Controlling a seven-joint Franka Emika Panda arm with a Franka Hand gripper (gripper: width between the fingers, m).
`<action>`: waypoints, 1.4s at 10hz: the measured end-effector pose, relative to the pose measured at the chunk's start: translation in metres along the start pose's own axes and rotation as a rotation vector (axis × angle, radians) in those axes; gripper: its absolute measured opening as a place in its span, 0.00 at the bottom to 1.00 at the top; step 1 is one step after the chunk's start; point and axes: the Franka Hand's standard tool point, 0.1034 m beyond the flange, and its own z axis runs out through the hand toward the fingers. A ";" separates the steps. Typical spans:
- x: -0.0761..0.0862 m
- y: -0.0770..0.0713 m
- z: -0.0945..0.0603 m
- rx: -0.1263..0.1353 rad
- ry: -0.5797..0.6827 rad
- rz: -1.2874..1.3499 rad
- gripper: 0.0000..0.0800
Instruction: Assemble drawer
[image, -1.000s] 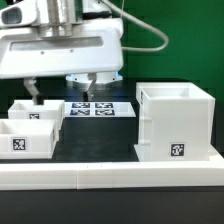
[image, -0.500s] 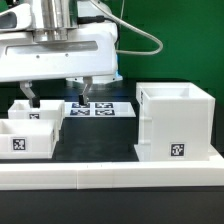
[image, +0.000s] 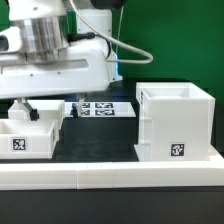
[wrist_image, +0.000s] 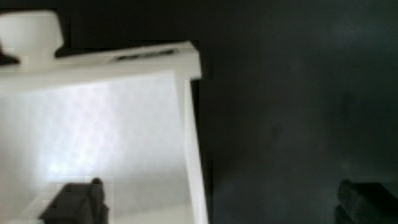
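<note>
The tall white drawer casing (image: 178, 122) stands at the exterior view's right, with a square tag low on its front. Two shallow white trays sit at the left: the front one (image: 24, 140) carries a tag, and the rear one (image: 46, 113) lies behind it. My gripper (image: 46, 105) hangs open and empty just above the front tray. In the wrist view the tray (wrist_image: 107, 130) with its round knob (wrist_image: 31, 36) fills one side. One of the fingers (wrist_image: 75, 200) is over the tray, and the other is over the dark table. The gripper (wrist_image: 222, 205) straddles the tray's side wall.
The marker board (image: 104, 108) lies flat on the black table between the trays and the casing. A long low white rail (image: 110, 172) runs along the front edge. A green wall stands behind.
The arm has moved toward the exterior view's left and lower, toward the front tray. The jaws stayed open. No part has moved.
</note>
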 end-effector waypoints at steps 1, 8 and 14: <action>-0.002 0.002 0.007 -0.008 0.002 -0.001 0.81; -0.007 0.001 0.026 -0.067 0.019 -0.002 0.81; -0.014 0.016 0.040 -0.091 0.028 -0.067 0.80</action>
